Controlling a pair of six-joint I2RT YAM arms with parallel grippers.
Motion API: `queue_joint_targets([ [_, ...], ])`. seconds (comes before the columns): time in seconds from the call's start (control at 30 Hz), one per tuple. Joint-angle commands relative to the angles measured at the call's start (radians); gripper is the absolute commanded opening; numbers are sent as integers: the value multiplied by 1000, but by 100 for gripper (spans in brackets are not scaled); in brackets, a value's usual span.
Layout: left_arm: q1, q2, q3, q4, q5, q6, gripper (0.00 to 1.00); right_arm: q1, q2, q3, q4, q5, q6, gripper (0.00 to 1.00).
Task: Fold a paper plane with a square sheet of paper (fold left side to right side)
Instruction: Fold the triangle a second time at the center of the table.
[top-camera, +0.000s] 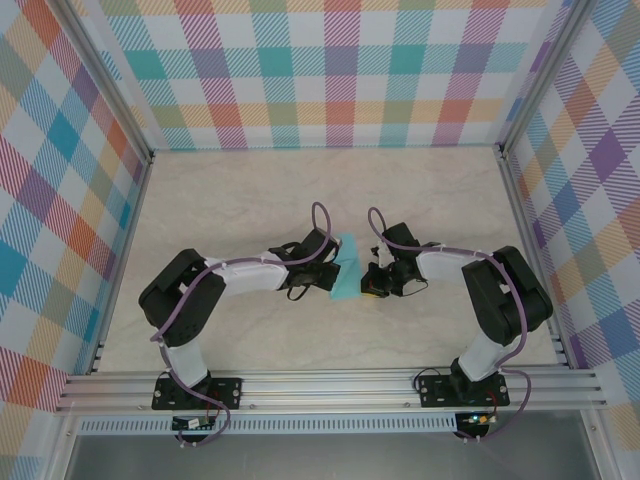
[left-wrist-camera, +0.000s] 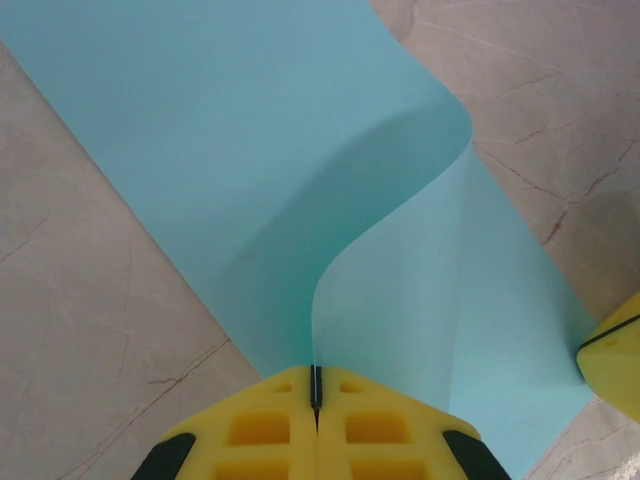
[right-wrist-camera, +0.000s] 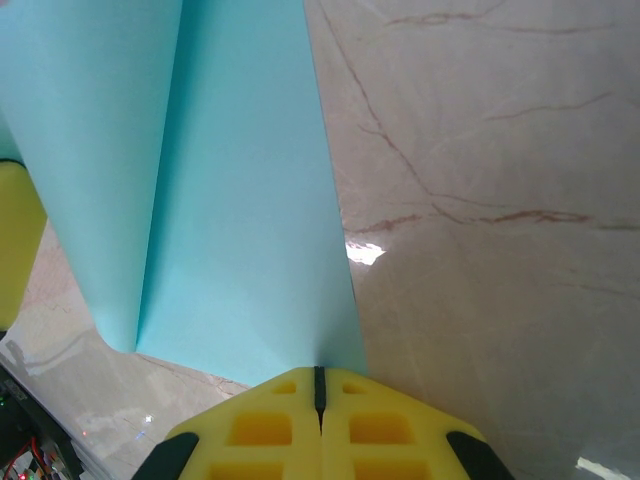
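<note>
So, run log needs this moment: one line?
left gripper: shut on curled square sheet of paper | right gripper: shut at its edge

Your square sheet of paper (left-wrist-camera: 250, 150) is thin, smooth and matt. The table (right-wrist-camera: 500, 150) looks like marble-patterned stone, a bit glossy with glare spots. The left gripper (left-wrist-camera: 315, 380) has matt yellow plastic fingers (left-wrist-camera: 260, 430), and the near rail (top-camera: 330, 385) is brushed metal.

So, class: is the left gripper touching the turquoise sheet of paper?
Touching. In the left wrist view the left gripper is shut on the square sheet of paper; the paper's curled edge runs between the fingers.
</note>
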Motion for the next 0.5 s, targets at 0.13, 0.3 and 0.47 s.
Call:
queue_joint_targets([
  [0.13, 17, 27, 33, 0, -23, 17, 0, 23, 53, -5, -56, 54, -22, 3],
  [0.3, 17, 28, 29, 2, -29, 16, 0, 24, 57, -3, -56, 54, -23, 3],
  [0.47, 18, 27, 23, 1, -29, 16, 0, 26, 60, -2, -57, 56, -23, 3],
])
